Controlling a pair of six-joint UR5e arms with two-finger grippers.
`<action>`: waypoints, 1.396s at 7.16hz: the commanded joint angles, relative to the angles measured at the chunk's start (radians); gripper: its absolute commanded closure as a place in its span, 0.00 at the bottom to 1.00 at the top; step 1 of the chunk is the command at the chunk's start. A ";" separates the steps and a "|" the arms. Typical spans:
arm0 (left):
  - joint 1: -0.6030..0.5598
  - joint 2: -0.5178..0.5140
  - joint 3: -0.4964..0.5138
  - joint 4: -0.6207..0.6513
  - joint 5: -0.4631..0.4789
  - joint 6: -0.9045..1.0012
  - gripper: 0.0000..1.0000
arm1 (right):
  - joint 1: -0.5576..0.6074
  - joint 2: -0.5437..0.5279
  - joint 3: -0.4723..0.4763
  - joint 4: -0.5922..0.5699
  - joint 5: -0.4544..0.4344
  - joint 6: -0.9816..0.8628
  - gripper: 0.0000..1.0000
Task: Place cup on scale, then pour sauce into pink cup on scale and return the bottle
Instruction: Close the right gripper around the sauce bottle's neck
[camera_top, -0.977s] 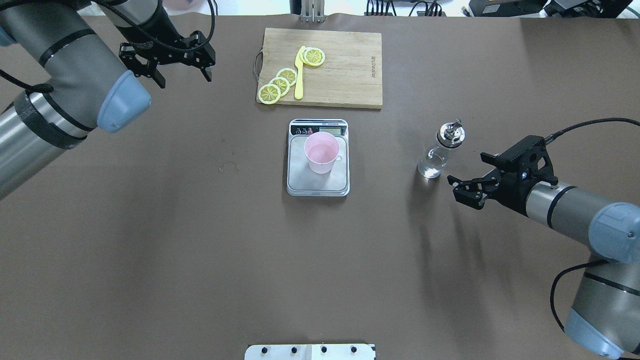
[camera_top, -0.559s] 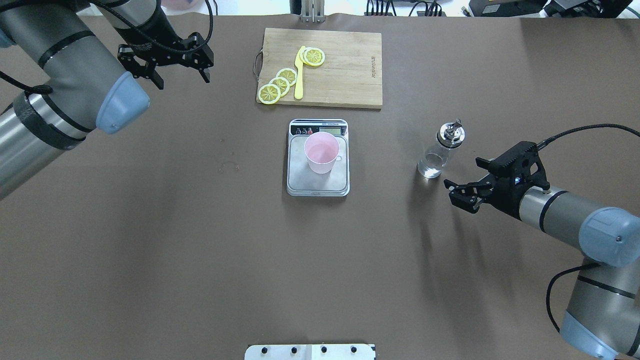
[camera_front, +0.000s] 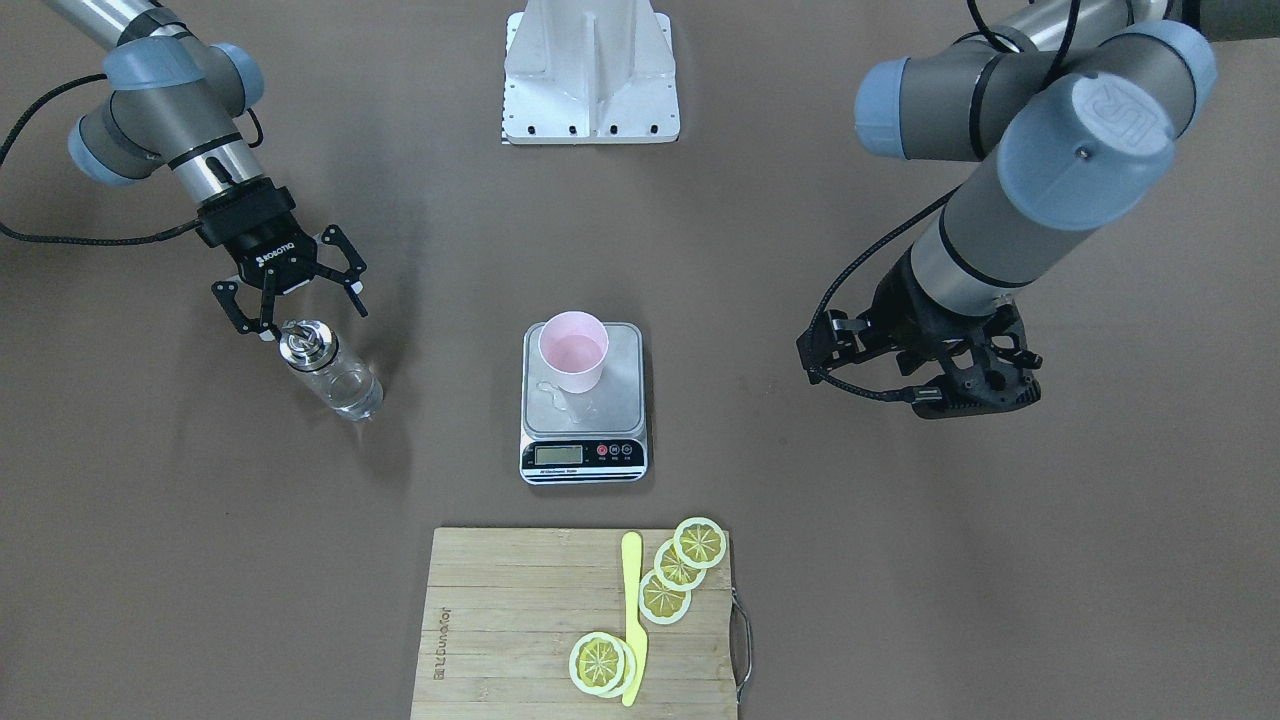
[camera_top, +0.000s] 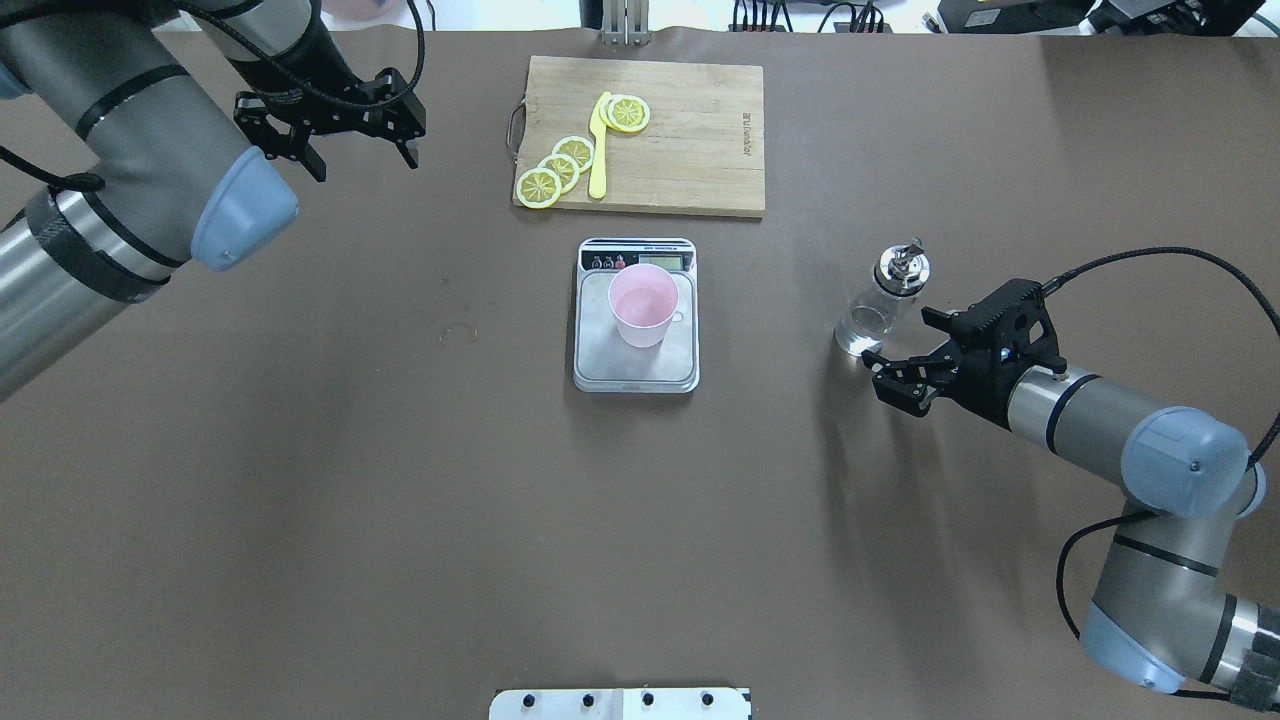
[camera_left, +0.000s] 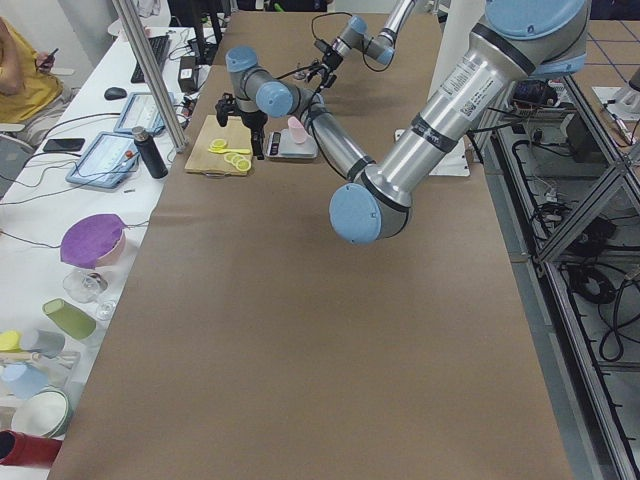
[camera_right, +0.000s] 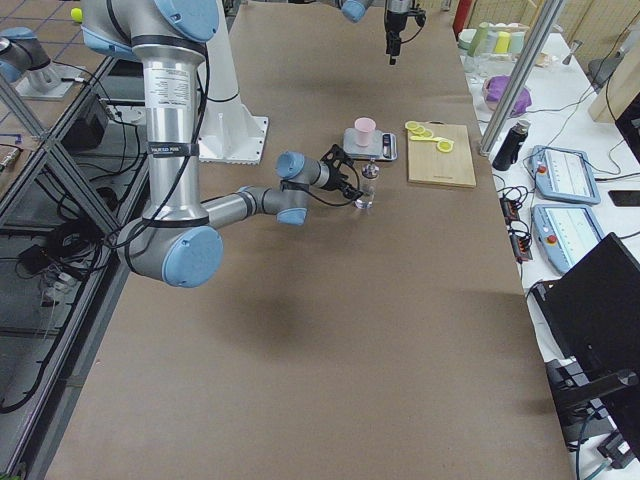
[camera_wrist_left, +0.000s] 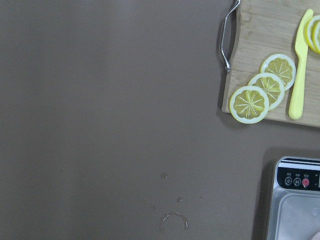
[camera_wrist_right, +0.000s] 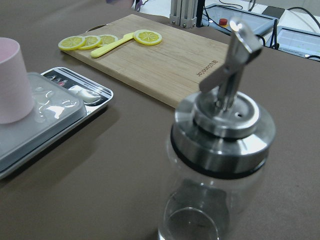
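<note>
The pale pink cup (camera_top: 643, 305) stands upright on the steel scale (camera_top: 637, 372) at the table's middle, also in the front view as cup (camera_front: 573, 350) and scale (camera_front: 620, 395). Clear drops lie on the platform. The clear glass bottle (camera_top: 880, 300) with its metal pourer stands upright right of the scale, a little clear liquid at its bottom; it fills the right wrist view (camera_wrist_right: 220, 165). My right gripper (camera_top: 897, 336) is open, just right of the bottle, not touching it. My left gripper (camera_top: 365, 160) is open and empty at the far left.
A bamboo cutting board (camera_top: 690, 150) with lemon slices (camera_top: 560, 165) and a yellow knife (camera_top: 598, 150) lies behind the scale. A small wet ring (camera_top: 458, 335) marks the table left of the scale.
My right gripper has moved closer to the bottle, staying open. My left gripper has stayed in place. Cup, scale and bottle have not moved.
</note>
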 joint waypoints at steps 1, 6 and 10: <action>0.002 0.000 -0.001 0.000 0.002 0.000 0.00 | 0.012 0.000 -0.006 0.000 -0.001 -0.002 0.08; 0.005 0.000 0.003 -0.002 0.006 0.000 0.00 | 0.017 0.051 -0.078 0.002 -0.004 -0.002 0.13; 0.008 -0.001 0.001 -0.002 0.008 0.000 0.00 | 0.017 0.094 -0.130 0.023 -0.006 0.001 0.20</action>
